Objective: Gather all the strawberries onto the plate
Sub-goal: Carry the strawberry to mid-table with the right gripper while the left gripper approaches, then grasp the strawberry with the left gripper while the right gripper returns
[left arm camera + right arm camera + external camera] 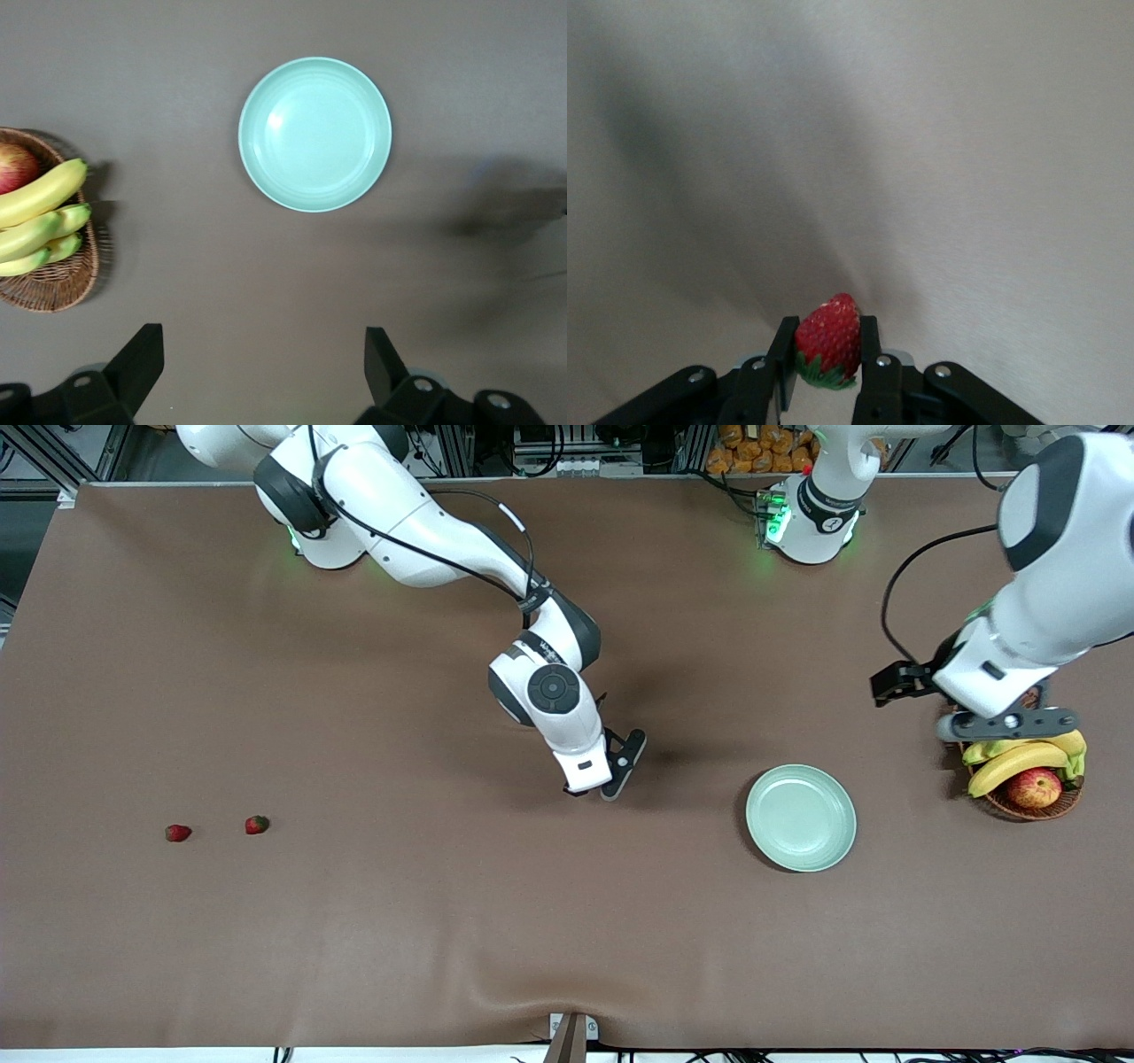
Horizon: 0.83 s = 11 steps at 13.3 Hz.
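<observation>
My right gripper is shut on a red strawberry with a green cap and holds it over the bare middle of the table, apart from the plate. The berry is hidden in the front view. Two more strawberries lie on the table toward the right arm's end. The pale mint-green plate sits toward the left arm's end and holds nothing; it also shows in the left wrist view. My left gripper is open and empty, up over the wicker basket.
A brown wicker basket with bananas and a red-yellow apple stands beside the plate at the left arm's end; it also shows in the left wrist view. The brown cloth is wrinkled at the front edge.
</observation>
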Each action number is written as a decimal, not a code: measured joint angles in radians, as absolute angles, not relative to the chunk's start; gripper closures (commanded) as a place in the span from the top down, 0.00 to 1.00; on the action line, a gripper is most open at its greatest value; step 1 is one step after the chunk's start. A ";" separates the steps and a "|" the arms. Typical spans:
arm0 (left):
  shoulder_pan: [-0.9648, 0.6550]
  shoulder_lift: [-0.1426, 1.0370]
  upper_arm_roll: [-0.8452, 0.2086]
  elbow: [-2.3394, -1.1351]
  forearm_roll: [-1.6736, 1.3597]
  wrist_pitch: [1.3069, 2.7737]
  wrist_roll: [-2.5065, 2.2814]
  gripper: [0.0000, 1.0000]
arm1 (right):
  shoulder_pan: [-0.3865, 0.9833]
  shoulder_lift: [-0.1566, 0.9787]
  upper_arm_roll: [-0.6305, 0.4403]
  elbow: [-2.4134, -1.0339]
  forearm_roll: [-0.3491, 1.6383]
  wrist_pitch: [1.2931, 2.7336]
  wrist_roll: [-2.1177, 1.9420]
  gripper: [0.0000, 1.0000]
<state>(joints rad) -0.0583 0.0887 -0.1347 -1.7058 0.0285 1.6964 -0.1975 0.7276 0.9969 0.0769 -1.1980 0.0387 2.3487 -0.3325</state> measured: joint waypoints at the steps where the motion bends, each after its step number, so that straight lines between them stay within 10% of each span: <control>1: -0.070 0.101 -0.136 -1.706 0.028 1.705 -0.204 1.00 | 0.730 1.004 0.077 -1.196 0.039 2.351 -0.333 1.00; 11: -0.308 0.293 -0.141 -1.706 0.029 1.919 -0.657 1.00 | 0.603 0.880 0.042 -1.156 0.038 2.203 -0.335 1.00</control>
<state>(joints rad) -0.3082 0.2925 -0.1410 -1.7063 0.0285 1.9192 -0.6574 0.6025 0.8802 0.0420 -1.1560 0.0384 2.2028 -0.3350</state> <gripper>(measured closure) 0.000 0.000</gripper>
